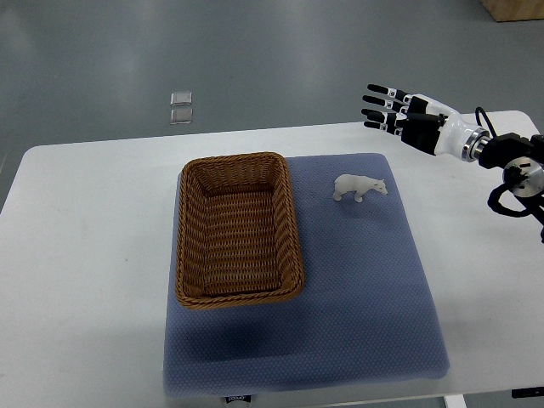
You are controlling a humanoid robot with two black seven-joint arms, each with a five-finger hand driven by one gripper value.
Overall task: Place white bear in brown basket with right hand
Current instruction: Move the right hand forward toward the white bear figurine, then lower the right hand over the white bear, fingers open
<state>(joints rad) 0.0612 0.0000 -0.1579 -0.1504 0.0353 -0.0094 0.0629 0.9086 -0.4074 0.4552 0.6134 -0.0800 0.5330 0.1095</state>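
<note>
The task had hardly begun. The white bear [359, 187] stood on its feet on the blue mat [357, 306], just to the right of the brown basket [238, 229] and apart from it, level with the upper half of the basket. Nothing was holding it. The basket lay on the left part of the same mat and was empty as far as the view showed; only its woven bottom was visible inside.

The right hand [393, 110] was well to the right of the basket and farther from the robot than the bear, over the far edge of the white table [85, 255]. Its fingers were stretched out and spread, pointing left, and they held nothing. The hand was not touching the bear. The left hand was not visible.

So everything was left to do, in my judgement: to bring the hand to the bear, to grasp it, to carry it over the right rim of the basket and to let it go inside.

Between the bear and the basket there was only bare mat, so nothing stood in the way except the rim. Two small clear objects [180, 107] lay on the floor beyond the basket, off the table.
</note>
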